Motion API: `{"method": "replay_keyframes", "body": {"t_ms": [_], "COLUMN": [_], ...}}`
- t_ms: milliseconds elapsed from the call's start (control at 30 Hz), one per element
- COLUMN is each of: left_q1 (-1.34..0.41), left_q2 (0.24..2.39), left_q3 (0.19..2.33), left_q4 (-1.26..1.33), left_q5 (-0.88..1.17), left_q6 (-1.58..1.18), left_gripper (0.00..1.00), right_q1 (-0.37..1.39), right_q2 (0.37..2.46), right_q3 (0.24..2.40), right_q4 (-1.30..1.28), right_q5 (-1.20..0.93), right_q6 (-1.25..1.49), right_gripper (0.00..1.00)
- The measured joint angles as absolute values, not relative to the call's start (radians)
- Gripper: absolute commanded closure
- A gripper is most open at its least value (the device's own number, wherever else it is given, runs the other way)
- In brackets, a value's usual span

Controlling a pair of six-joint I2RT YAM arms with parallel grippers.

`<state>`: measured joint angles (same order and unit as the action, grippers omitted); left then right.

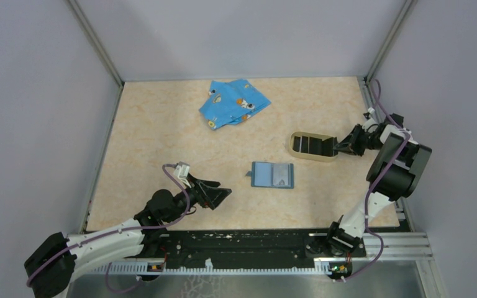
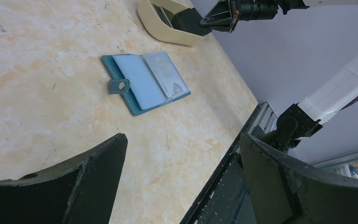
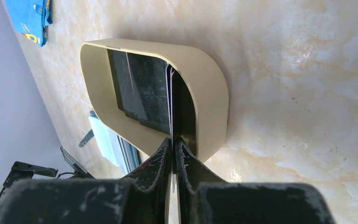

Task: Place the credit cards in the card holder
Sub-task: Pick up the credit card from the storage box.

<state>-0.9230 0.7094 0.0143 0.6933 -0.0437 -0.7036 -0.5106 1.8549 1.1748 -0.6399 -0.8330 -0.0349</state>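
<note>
Credit cards (image 3: 140,88): black, flat, stacked inside the tan oval tray (image 3: 209,93) at the right of the table (image 1: 161,136). They fill the tray floor nearly wall to wall, with only a narrow margin along the rim.

Raised credit card (image 3: 171,102): one thin card stands on edge at the near end of the tray. Its pale edge line runs straight into the right gripper (image 3: 174,140).

Right gripper: reaches in over the tray's near rim from the right side of the table. Its fingers are pressed together on the raised credit card's edge, with no gap beyond the card's thickness.

Card holder (image 1: 273,176): teal-blue, lying open and flat near the middle of the table, apart from the tray and to its front left. The light blue inside and a clear sleeve page face up. The snap tab (image 2: 120,86) sticks out past one short edge. Bare tabletop surrounds all four sides.

Left gripper (image 1: 220,194): hangs above the table to the left of the card holder, well apart from it. Its fingers (image 2: 98,172) are spread wide with nothing between them.

Cartoon-print cloth (image 1: 233,102): bright blue, crumpled, at the far middle of the table, well away from the tray and card holder.

Tray: its long axis lies roughly left to right. Open tabletop surrounds it except at the right end, where the gripper enters.
</note>
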Motion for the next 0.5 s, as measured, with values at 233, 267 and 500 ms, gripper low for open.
{"method": "replay_keyframes", "body": {"t_ms": [233, 267, 500], "left_q1": [-0.923, -0.923, -0.923], "left_q2": [0.709, 0.709, 0.709], "left_q3": [0.014, 0.014, 0.014], "left_q4": [0.693, 0.693, 0.691], "left_q5": [-0.044, -0.044, -0.044], "left_q6": [-0.704, -0.704, -0.704], "left_gripper": [0.04, 0.04, 0.04], "right_q1": [-0.523, -0.525, -0.535], "right_q2": [1.855, 1.853, 1.853], "right_q3": [1.18, 1.18, 1.181], "right_q4": [-0.652, -0.652, -0.659], "right_q5": [-0.832, -0.833, -0.833], "right_q6": [-0.039, -0.04, -0.045], "right_gripper": [1.0, 1.0, 1.0]}}
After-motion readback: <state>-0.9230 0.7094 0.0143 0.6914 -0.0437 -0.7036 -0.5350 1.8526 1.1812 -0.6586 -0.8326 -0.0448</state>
